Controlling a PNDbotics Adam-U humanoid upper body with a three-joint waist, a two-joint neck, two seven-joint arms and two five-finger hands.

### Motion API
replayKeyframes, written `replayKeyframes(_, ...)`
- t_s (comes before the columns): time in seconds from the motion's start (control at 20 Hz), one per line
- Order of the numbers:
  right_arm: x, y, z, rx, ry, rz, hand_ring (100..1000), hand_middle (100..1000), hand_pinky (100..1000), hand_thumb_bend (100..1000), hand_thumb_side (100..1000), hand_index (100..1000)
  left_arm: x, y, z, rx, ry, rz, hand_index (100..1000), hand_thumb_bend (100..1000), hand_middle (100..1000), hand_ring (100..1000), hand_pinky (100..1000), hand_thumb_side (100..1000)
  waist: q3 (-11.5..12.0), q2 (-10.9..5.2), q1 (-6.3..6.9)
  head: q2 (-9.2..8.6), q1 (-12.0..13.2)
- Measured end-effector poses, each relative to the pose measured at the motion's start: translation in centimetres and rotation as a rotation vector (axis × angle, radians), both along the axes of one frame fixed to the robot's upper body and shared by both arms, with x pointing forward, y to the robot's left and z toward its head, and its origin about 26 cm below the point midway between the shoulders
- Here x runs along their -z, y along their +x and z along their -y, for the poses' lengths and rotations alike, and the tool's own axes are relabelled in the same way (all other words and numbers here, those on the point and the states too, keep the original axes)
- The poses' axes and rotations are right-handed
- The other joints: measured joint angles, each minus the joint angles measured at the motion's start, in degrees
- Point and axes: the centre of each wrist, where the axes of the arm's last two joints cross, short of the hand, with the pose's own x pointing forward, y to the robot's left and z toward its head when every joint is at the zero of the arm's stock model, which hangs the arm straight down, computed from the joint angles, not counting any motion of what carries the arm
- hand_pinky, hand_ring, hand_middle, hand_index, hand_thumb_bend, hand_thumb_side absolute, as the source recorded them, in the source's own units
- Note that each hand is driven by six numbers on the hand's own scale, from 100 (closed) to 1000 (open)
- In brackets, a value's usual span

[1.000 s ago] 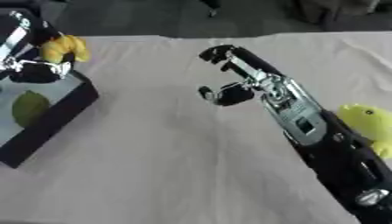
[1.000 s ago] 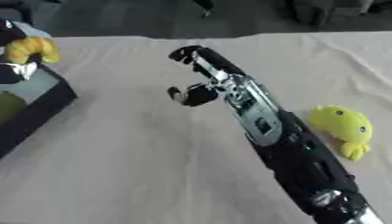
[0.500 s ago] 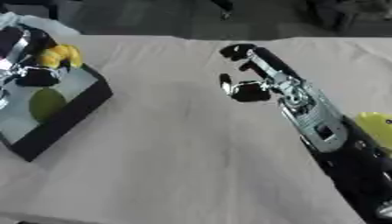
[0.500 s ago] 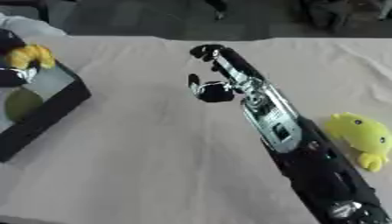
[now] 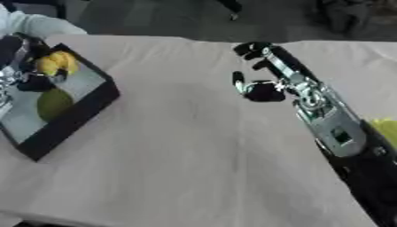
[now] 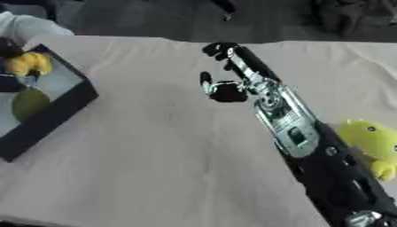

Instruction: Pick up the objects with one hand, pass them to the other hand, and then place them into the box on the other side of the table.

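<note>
the robot's left hand point(image 5: 17, 66) holds a small yellow toy point(image 5: 56, 63) over the black box point(image 5: 71, 116) at the left edge of the cloth-covered counter point(image 5: 178, 150), its fingers curled round the toy, while a green round object point(image 5: 52, 103) already lies inside the box; the right hand point(image 5: 262, 84) hangs empty above the middle of the counter, fingers partly curled with nothing between them; a second yellow toy point(image 6: 372, 141) waits on the counter beside the right forearm, near the right edge; the risk from here, as it looks, is that the toy is let go too close to the box's near wall and bounces or tips out onto the cloth, or that it lands on the green object and rolls; most of the left hand is cut off by the frame edge, so the grip itself is hard to read, and the toy's shape is blurred
</note>
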Motion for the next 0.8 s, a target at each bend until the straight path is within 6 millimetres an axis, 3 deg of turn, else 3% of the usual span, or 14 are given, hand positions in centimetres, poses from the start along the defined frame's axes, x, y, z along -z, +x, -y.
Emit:
replayKeyframes(0.1, 0.0, 0.0, 0.1, 0.002, 0.001, 0.001, 859, 803, 780, 100, 100, 845, 0.2, 0.1, -0.3, -0.020, 0.023, -0.017, 850, 554, 789, 832, 880, 596, -0.04, 0.00, -0.01, 0.00, 0.00)
replayKeyframes(0.25, -0.1, 0.0, 0.2, 0.005, -0.001, 0.002, 858, 802, 780, 100, 100, 844, 0.6, 0.3, -0.7, -0.056, 0.048, -0.050, 874, 626, 811, 854, 891, 762, -0.11, 0.00, -0.04, 0.01, -0.01)
replayKeyframes(0.35, -0.1, 0.0, 0.2, 0.006, 0.001, 0.005, 858, 802, 780, 100, 100, 844, 0.8, 0.4, -0.8, -0.070, 0.058, -0.064, 875, 637, 813, 856, 891, 759, -0.11, 0.00, -0.05, 0.02, -0.06)
replayKeyframes(0.45, -0.1, 0.0, 0.2, 0.009, 0.002, 0.005, 857, 802, 780, 100, 100, 843, 0.9, 0.5, -0.7, -0.073, 0.063, -0.068, 870, 589, 813, 854, 890, 715, -0.12, 0.00, -0.05, 0.06, -0.28)
replayKeyframes(0.55, -0.1, 0.0, 0.3, 0.013, 0.004, 0.007, 857, 802, 781, 100, 100, 843, 0.8, 0.5, -0.7, -0.074, 0.064, -0.067, 851, 487, 809, 844, 887, 641, -0.13, 0.00, -0.04, 0.37, -0.79)
replayKeyframes(0.6, -0.2, 0.0, 0.3, 0.014, 0.004, 0.008, 857, 802, 782, 100, 100, 843, 0.7, 0.4, -0.6, -0.071, 0.061, -0.062, 834, 389, 806, 834, 887, 590, -0.14, 0.00, -0.07, 0.59, -1.25)
replayKeyframes(0.7, -0.4, 0.1, 0.7, 0.021, 0.004, 0.019, 857, 802, 784, 119, 100, 844, 0.3, 0.3, -0.4, -0.059, 0.035, -0.041, 821, 254, 800, 816, 891, 549, -0.18, -0.01, -0.19, 1.12, -2.80)
replayKeyframes(0.8, -1.0, 0.2, 1.2, 0.035, 0.000, 0.033, 857, 804, 787, 154, 100, 844, -0.2, -0.1, 0.2, -0.035, -0.015, -0.008, 814, 178, 787, 801, 900, 538, -0.32, -0.02, -0.41, 1.76, -4.88)
